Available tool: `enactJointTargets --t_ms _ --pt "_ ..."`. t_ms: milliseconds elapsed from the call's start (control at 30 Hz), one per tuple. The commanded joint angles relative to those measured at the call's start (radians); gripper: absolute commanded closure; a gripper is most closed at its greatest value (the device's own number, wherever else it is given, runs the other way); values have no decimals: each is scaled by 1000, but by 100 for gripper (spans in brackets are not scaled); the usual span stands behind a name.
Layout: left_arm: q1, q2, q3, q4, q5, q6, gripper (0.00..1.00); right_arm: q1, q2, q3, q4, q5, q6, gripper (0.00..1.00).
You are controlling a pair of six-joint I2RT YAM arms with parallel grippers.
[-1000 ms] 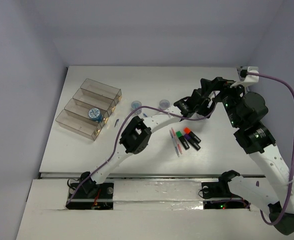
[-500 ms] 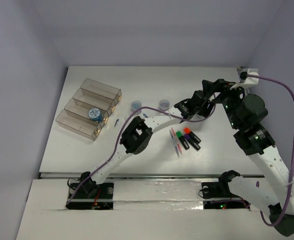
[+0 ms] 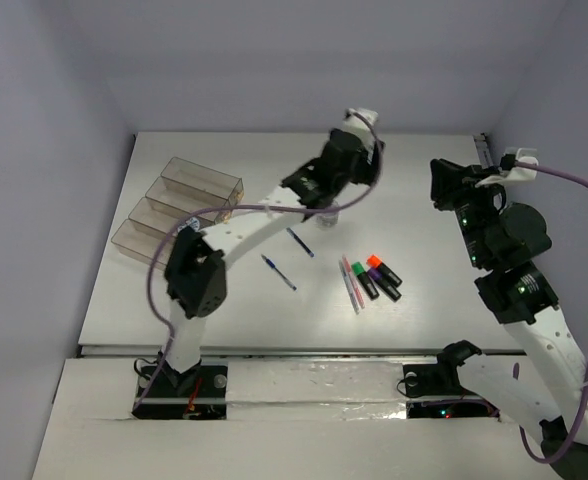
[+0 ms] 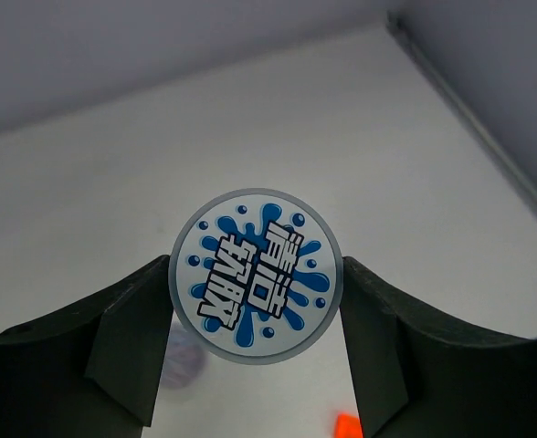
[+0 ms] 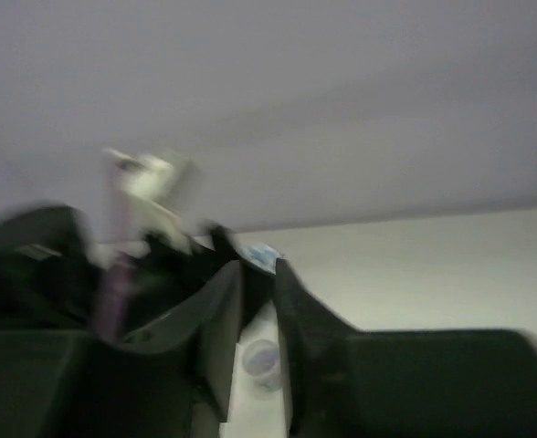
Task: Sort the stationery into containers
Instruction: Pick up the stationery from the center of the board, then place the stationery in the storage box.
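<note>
From above, your left gripper (image 3: 326, 203) hangs over the back of the table (image 3: 424, 230), well apart from the containers (image 3: 177, 213). Your left wrist view shows it squeezing a blue-and-white roll (image 4: 255, 287) between both fingers. Your right wrist view is blurry: the right gripper (image 5: 257, 283) shows a thin gap and holds nothing.

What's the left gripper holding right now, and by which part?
The left gripper holds a small round blue-and-white patterned roll by its rim, one finger against each opposite side.
</note>
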Motion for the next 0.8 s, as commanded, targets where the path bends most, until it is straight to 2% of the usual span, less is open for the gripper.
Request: enactJointTargets --t_ms 0,67,100,200,367,533,767 --pt "137 -259 -159 105 -104 -80 76 -9 15 -2 55 1 7 85" --pt "211 -411 -285 131 -143 -139 76 -9 33 4 51 -18 10 98" --pt "237 -465 -404 143 -160 -158 76 -9 46 8 48 -42 17 100" --pt "346 -650 -588 131 -220 -230 75 -9 88 27 40 -113 31 100" --pt "528 -891 -782 59 -254 -284 75 -9 142 27 48 -205 59 100" --pt "746 -979 -911 24 -249 -298 75 -9 159 -74 118 -260 122 96" --pt "921 -956 -973 35 -230 -279 75 -9 176 -231 173 -314 162 95"
